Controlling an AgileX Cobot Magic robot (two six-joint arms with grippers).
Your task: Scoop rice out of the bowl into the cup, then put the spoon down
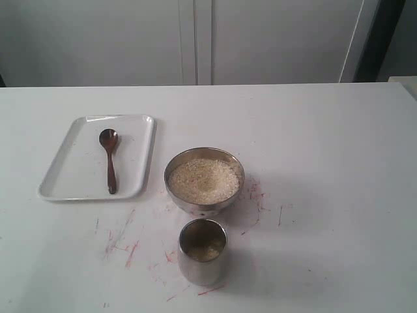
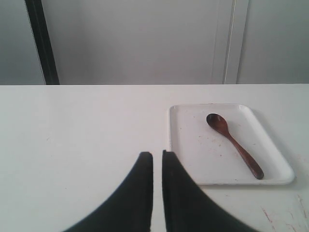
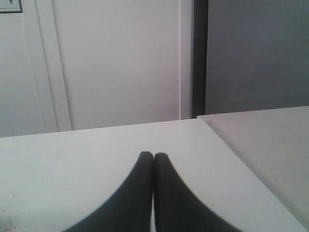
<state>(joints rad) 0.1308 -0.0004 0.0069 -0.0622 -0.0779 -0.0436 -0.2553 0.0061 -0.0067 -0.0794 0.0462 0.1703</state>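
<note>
- The left hand (image 2: 157, 153) is smooth, black and tapered. It grips nothing; its blunt tips stand almost together with only a thin slit between, over the matte white counter (image 1: 326, 163) near a corner of the tray.
- The tray (image 1: 65, 189) is a flat white rectangle with rounded corners and a low raised rim.
- The spoon (image 1: 109, 160), slim glossy reddish-brown wood with a small oval head, lies lengthwise inside the tray.
- Thin red scratches (image 1: 130, 251) mark the counter beside the tray.
- The bowl (image 1: 204, 207), round shallow shiny steel, sits at centre, nearly brimful of pale, granular rice (image 1: 203, 179).
- The cup (image 1: 202, 267), a straight-sided steel cylinder, stands just beside the bowl with a thin layer of grains at its bottom.
- The right hand (image 3: 154, 154), also black, is pressed fully together, empty, over bare counter.
</note>
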